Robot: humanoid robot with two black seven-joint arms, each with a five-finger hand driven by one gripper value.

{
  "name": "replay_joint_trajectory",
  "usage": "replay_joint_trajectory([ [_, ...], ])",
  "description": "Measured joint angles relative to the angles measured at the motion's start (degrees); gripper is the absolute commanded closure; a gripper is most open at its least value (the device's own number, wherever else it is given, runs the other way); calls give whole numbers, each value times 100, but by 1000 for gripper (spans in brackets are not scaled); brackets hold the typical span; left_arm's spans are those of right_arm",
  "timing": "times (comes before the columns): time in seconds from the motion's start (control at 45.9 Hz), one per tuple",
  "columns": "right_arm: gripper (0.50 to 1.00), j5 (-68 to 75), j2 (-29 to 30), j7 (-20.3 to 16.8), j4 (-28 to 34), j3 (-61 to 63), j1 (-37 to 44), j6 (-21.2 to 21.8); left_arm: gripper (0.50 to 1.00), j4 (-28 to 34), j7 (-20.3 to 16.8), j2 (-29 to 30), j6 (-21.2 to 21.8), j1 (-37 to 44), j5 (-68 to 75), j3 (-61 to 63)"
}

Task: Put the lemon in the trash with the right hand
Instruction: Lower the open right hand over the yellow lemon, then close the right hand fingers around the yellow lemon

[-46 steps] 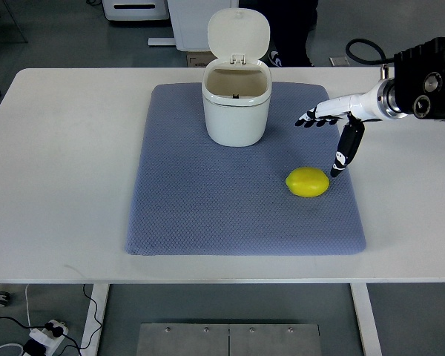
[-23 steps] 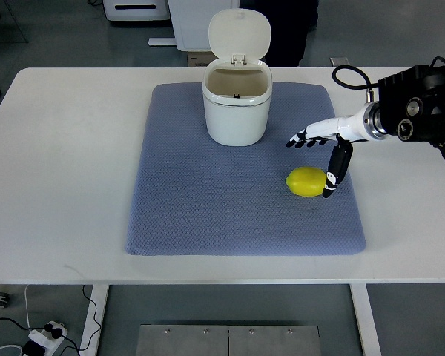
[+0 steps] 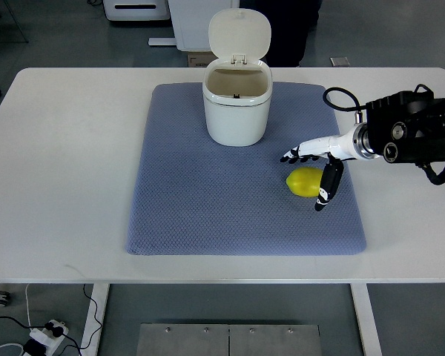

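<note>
Lemon (image 3: 304, 182): on the blue mat (image 3: 208, 208), right of and nearer the camera than the trash bin (image 3: 236, 111).
Trash bin: white, lid flipped up, at the mat's far middle.
Right hand (image 3: 315, 165): over the lemon, fingers spread wide, thumb down its right side; contact seems likely, though unclear.

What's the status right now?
Right hand open, fingers around yellow lemon, not gripping yet. Lemon on blue mat. White trash bin lid open, path clear.
</note>
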Motion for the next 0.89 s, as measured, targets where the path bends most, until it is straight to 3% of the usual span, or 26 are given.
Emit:
replay_joint_trajectory([
  [0.218,586,-8,0,38,-46,0,-1,-13,500,0,0,0,0,0,0,0],
  [0.676,603,-13,1,131,-223,115,-290,-92,500,-1,-2,0,0,0,0,0],
  [0.893,649,-16,-7,206,-269,115,-299,-93,500,0,-2,0,0,1,0,0],
])
